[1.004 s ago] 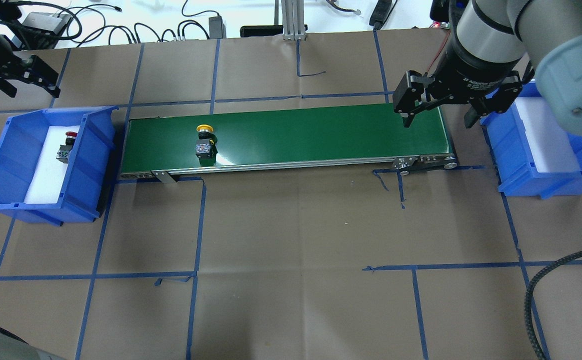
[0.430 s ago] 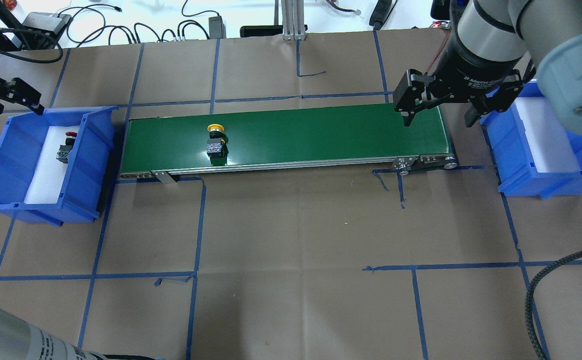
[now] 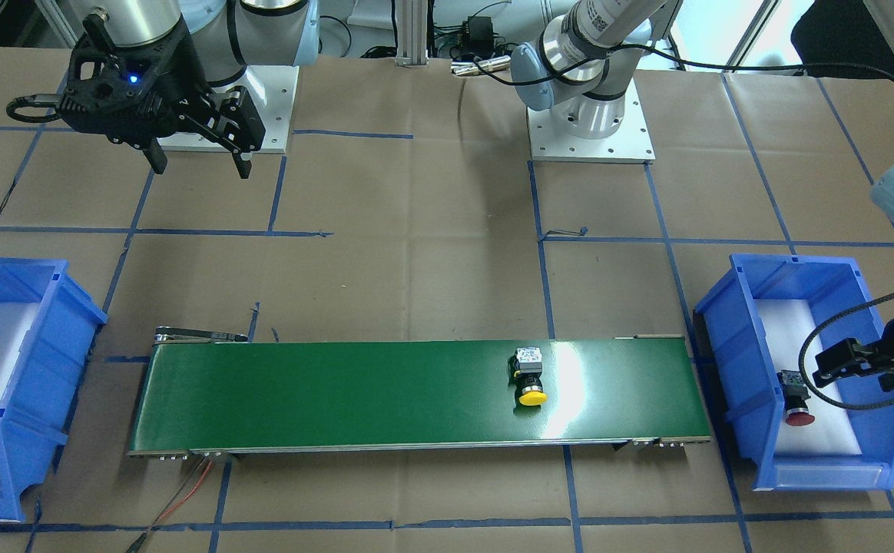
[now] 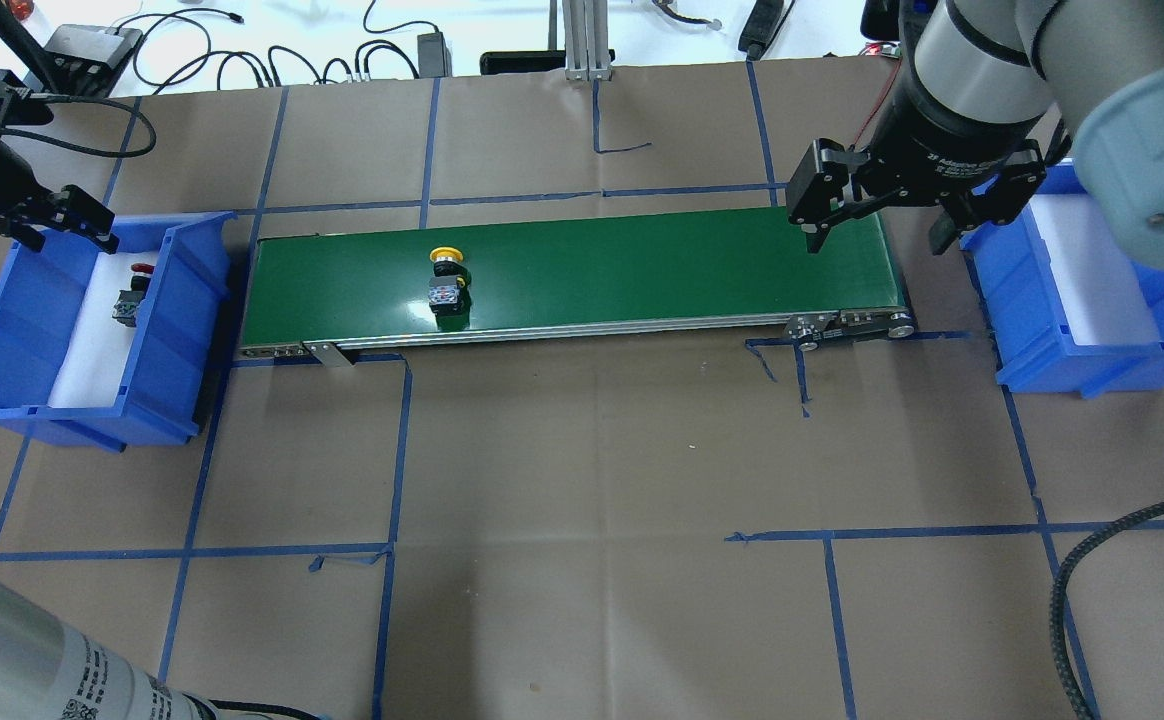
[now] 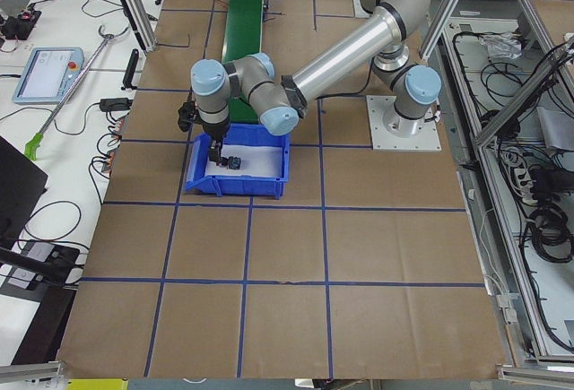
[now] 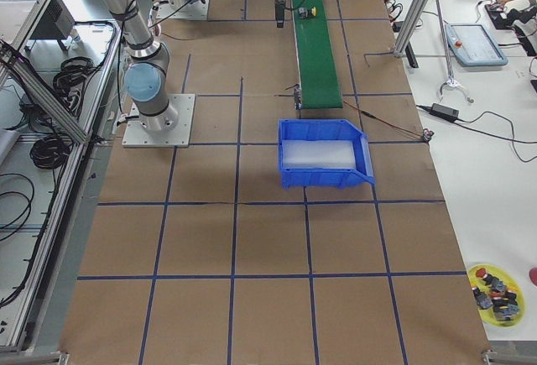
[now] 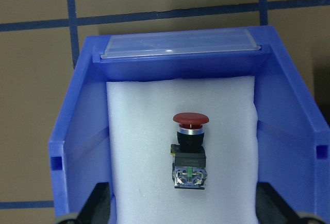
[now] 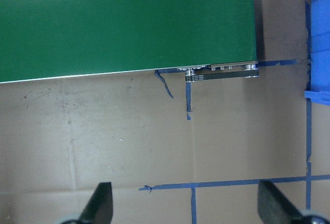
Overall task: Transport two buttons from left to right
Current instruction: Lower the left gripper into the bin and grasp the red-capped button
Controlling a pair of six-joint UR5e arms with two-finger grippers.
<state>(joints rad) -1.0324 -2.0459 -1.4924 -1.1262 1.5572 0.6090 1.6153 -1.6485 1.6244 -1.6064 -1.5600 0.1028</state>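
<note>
Left fingers (image 7: pixel 99 204) spread, right fingers (image 8: pixel 100 203) spread, empty

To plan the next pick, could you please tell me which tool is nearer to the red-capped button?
Left. The left tool hovers just over the red-capped button in its blue bin; the right tool hangs above the table beside the conveyor's far end.

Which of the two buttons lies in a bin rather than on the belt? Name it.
The red-capped button, lying on the white foam inside the blue bin. The yellow-capped button lies out on the green belt.
</note>
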